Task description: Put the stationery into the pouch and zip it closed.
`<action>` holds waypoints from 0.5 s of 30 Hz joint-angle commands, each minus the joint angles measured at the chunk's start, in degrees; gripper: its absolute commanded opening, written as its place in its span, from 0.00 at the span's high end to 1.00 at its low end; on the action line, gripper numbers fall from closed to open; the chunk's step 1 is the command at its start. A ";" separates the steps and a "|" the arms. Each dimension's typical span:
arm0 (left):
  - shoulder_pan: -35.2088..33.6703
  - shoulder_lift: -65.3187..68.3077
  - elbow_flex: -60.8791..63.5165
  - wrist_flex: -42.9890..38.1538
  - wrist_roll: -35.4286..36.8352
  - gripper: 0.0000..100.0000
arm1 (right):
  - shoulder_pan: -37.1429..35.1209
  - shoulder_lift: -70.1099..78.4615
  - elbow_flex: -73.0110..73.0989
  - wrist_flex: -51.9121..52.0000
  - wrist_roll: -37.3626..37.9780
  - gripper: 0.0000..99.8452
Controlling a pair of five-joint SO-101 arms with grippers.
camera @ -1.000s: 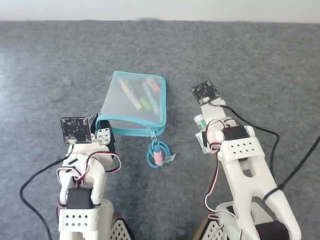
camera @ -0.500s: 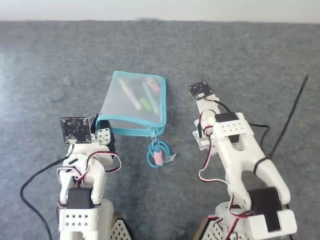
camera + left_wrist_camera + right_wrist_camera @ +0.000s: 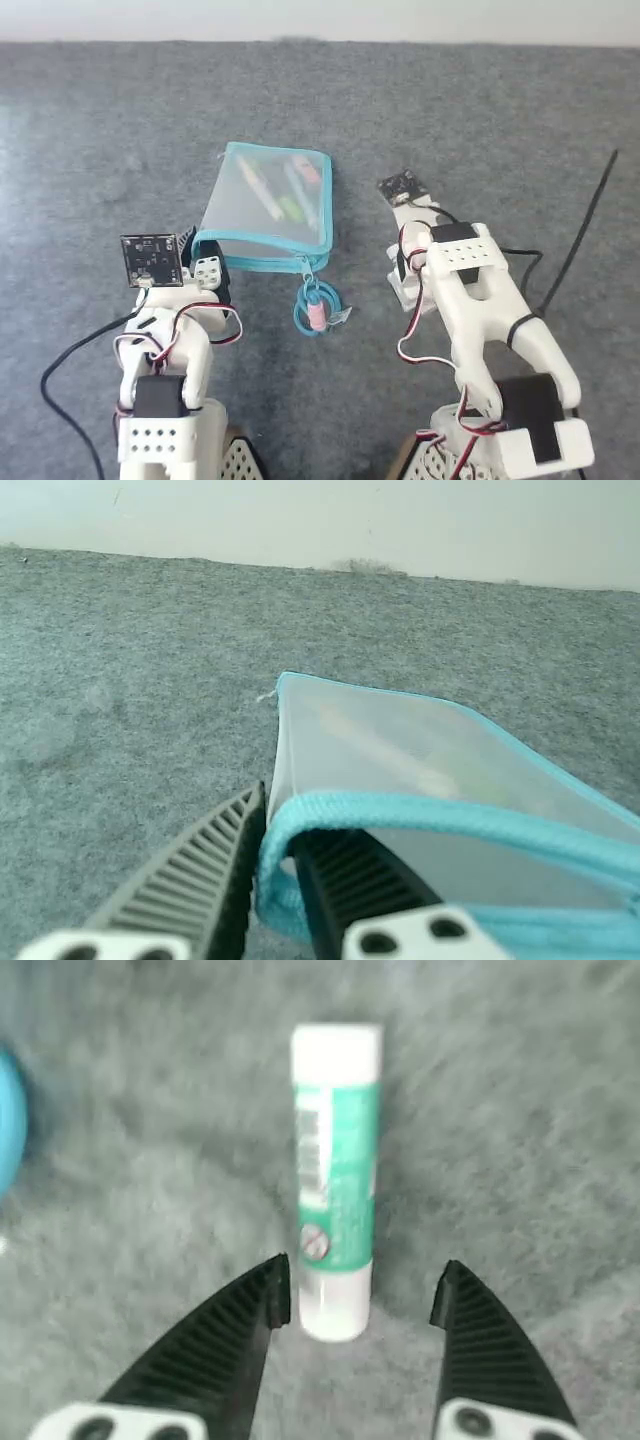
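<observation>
Evidently light and rigid, the glue stick (image 3: 335, 1180) lies flat on the grey mat (image 3: 500, 120), to the right of the mesh pouch (image 3: 270, 210). Its smooth round barrel may roll or slip, so pinch it across the middle. The right gripper (image 3: 365, 1270) stands spread around the stick's near end. The left gripper (image 3: 275, 825) is clamped on the pouch's teal rim. The green-and-white label shows a barcode, but the print is illegible.
</observation>
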 commanded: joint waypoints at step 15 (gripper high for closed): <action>0.00 -0.79 -0.66 -0.79 -0.88 0.99 | 0.48 0.13 2.29 -5.58 0.53 0.79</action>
